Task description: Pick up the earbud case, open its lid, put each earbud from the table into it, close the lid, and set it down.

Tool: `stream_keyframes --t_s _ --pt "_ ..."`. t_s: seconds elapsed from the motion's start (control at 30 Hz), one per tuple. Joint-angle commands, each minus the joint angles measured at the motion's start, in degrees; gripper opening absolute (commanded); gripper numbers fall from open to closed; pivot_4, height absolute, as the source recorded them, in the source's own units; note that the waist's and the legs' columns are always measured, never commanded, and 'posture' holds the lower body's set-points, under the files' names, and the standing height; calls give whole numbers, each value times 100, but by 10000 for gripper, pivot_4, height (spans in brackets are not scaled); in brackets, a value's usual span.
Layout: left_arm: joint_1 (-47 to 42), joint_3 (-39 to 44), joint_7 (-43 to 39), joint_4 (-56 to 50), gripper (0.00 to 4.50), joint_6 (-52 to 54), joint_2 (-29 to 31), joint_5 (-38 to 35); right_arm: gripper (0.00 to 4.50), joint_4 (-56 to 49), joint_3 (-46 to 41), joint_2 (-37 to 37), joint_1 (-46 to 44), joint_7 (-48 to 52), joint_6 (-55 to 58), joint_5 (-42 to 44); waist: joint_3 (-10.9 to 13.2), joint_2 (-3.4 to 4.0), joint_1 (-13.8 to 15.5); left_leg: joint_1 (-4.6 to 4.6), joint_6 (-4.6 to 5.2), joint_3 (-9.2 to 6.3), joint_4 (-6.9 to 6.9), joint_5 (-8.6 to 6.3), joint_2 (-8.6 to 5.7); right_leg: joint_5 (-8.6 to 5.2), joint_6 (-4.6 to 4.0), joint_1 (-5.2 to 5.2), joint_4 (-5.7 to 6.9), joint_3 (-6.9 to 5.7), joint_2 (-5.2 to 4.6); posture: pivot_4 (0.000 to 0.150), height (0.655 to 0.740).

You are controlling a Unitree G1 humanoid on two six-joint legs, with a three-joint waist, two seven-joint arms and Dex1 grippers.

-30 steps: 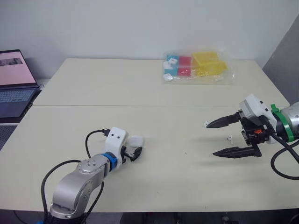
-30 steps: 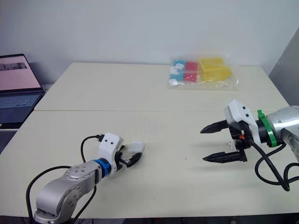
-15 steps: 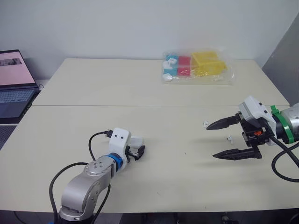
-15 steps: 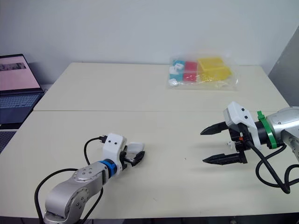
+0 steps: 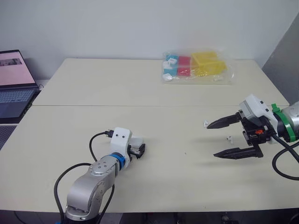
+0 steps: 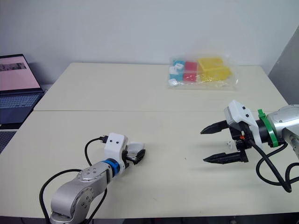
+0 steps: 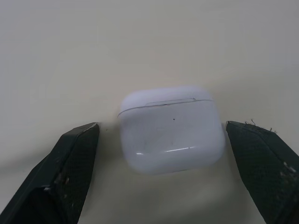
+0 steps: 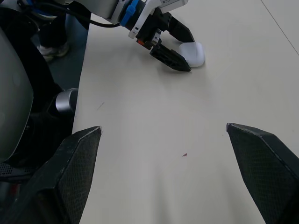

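Note:
The white earbud case (image 7: 170, 128) lies shut on the table, front left. My left gripper (image 5: 138, 150) is open, one finger on each side of the case, with a small gap at each side. Two small white earbuds (image 5: 206, 123) (image 5: 229, 138) lie on the table at the right. My right gripper (image 5: 211, 140) hovers open just above the table; the first earbud lies by its upper fingertip and the second between its fingers. In the right wrist view the case (image 8: 193, 52) shows across the table between the left gripper's fingers (image 8: 170, 59).
A clear plastic bag of coloured blocks (image 5: 196, 67) lies at the far end of the table. An open laptop (image 5: 14, 84) stands off the table's left side. A seam (image 5: 140, 105) runs across the tabletop.
My left gripper has shifted and turned a little, and the case still sits between its fingers. The right gripper has hardly moved.

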Motion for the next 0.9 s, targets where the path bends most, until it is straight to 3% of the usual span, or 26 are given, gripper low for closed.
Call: stream_keyframes --t_s 0.03,0.07,0.17,0.3,0.6,0.77,0.9 --pt "-22 -82 48 -180 45000 65 -67 59 44773 -42 -67 -59 -86 44 -65 3 0 0 0 0 0 0 0 0 0 0 0 0 0 0 0 1500 7400" --pt "-10 -97 64 -202 45000 82 -69 73 44773 -34 -68 -63 -77 47 -75 -1 0 0 0 0 0 0 0 0 0 0 0 0 0 0 0 1500 7400" --pt "58 -134 112 -288 39508 117 -31 129 45000 -10 -71 -66 -64 50 -92 -12 0 0 -1 -1 0 0 0 0 0 0 0 0 -1 0 0 1500 7400" --pt "165 -163 112 -379 28126 168 33 222 45000 26 -69 -62 -69 60 -126 -32 0 0 0 -2 0 0 0 0 0 0 0 0 -4 0 0 1500 7400" --pt "430 247 -533 -329 27537 -504 747 191 45000 79 -85 -69 -47 75 -206 -53 0 0 -25 1 0 0 -4 0 2 -1 -1 -2 -4 0 1 1500 7400" --pt "416 229 -2218 333 27537 -2390 1784 94 45000 117 -37 -26 -82 48 -229 -79 1 0 -6 0 0 -4 -8 0 5 -5 -9 -7 -3 -5 3 1500 7400" --pt "159 218 -3529 1075 27537 -3794 2280 -27 45000 110 -87 1 -39 -53 -188 -58 1 0 5 -7 0 4 -8 0 5 -5 -10 -6 -20 -6 -6 1500 7400"
